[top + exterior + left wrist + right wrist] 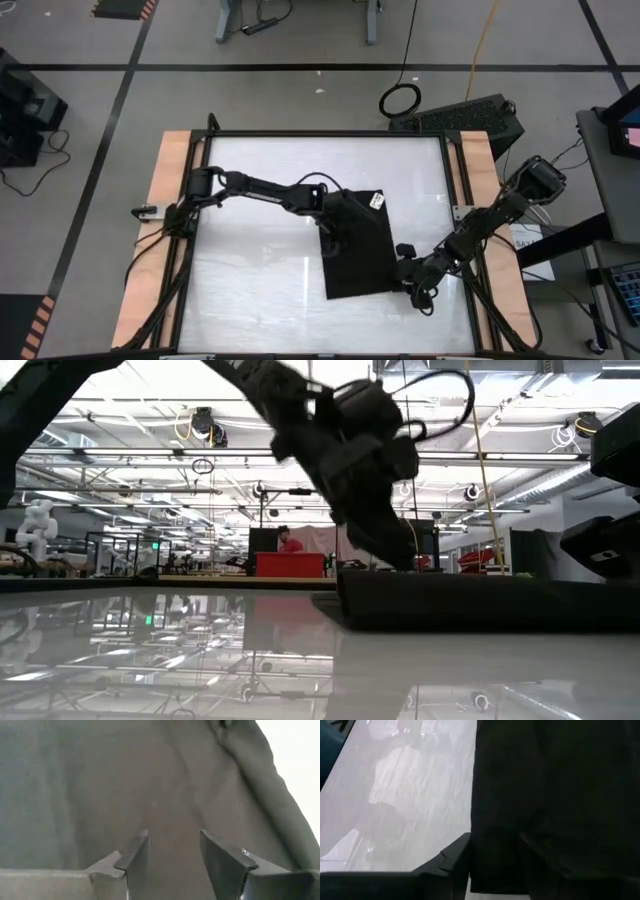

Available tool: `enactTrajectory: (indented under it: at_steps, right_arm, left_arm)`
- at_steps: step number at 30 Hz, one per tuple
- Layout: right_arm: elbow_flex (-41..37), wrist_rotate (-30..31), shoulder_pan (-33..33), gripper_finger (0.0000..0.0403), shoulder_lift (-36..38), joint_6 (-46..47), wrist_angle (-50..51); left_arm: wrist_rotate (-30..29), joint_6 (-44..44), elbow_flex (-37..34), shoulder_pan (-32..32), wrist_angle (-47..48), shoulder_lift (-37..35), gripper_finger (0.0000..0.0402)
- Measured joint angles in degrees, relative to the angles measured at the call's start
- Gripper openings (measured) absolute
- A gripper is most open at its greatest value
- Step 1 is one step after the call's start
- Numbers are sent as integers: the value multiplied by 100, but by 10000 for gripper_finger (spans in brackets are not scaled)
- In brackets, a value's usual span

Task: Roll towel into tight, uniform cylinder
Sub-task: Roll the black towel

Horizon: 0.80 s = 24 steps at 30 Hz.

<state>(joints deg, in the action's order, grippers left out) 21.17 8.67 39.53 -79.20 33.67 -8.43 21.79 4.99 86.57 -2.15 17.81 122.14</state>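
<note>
My right gripper [408, 283] sits low at the towel's [355, 245] near right corner. In my right wrist view one finger [454, 857] shows over the white table [405, 795]; the other is lost against the black cloth, which lies between them and runs off the frame edge. The fingers stand apart. Whether they pinch the cloth I cannot tell.

My left gripper [332, 226] is moving above the towel's left part, fingers spread with a clear gap in my left wrist view, both tips [137, 852] some centimetres above the cloth [100, 785], nothing clamped between them. A raised fold runs along one side there; beyond it, bare table.

Count: one towel, two arms, two grippers, one white tag [377, 200] at the towel's far right corner. The towel lies mostly flat, set aslant, right of table centre. From above, my left arm covers its far left corner, so that edge is hidden.

Low view: the left gripper's [375, 460] body is blurred, and its fingertips disappear behind the towel's dark edge [480, 605]. Far off in the room, one person in red [288, 542], too small to make out further.
</note>
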Motion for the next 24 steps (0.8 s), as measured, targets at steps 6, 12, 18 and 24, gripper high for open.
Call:
enactTrajectory:
  at_steps: [6, 12, 18, 24]
  right_arm:
    - [0, 41, -2, 142, 13, 20, 5]
    - [83, 76, -4, 111, 13, -26, 138]
    - [105, 76, -15, 101, 9, -42, 178]
    - [105, 76, -15, 100, 9, 11, 195]
  left_arm:
    - [-27, 316, 490, 184, 1043, -193, 180]
    - [205, 361, 527, 749, 1478, -513, 180]
    - [206, 739, 522, 1531, 1525, -533, 180]
    - [31, 358, 470, 1897, 1094, -364, 180]
